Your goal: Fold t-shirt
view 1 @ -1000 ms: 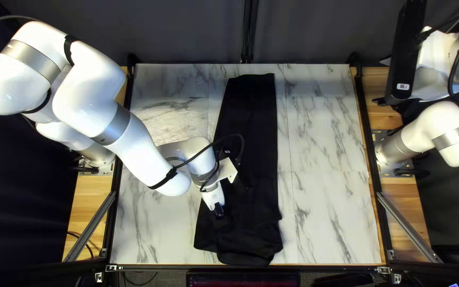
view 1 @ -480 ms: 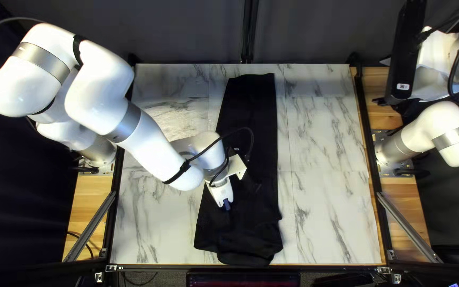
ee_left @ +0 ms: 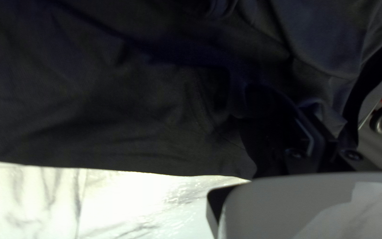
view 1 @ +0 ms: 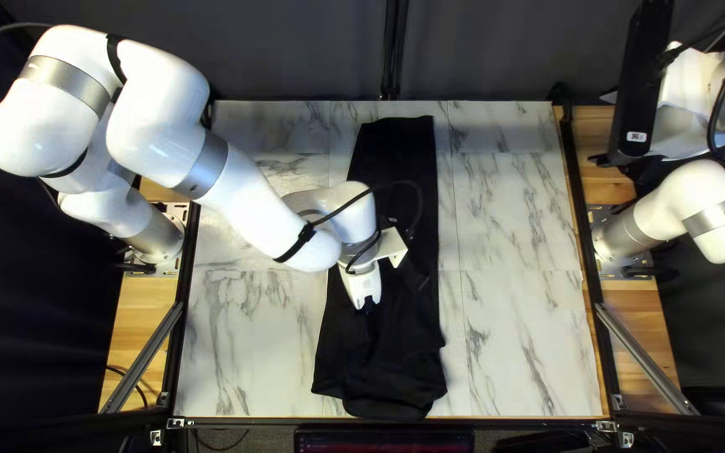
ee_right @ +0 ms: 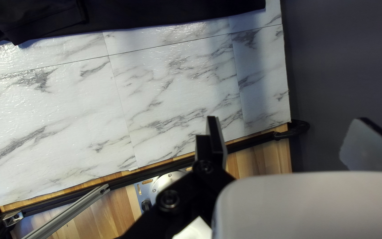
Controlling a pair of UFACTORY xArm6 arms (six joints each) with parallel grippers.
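A black t-shirt lies as a long narrow strip from the table's far side to its near edge, bunched at the near end. My left gripper is low over its near half, and in the left wrist view the left gripper is shut on puckered cloth of the t-shirt; shadow hides the exact grip. Off the table's right side, my right gripper is raised. Its own view shows the right gripper open, fingers wide apart and nothing between, with the t-shirt well beyond.
The marble-patterned table shows on both sides of the t-shirt. My left forearm crosses above its left part. Dark rails and wooden strips border the table, with a metal brace near my right arm's base.
My left gripper has moved toward the far side and to the right of the top left view. The t-shirt's near left edge has shifted slightly rightward. My right arm has stayed still.
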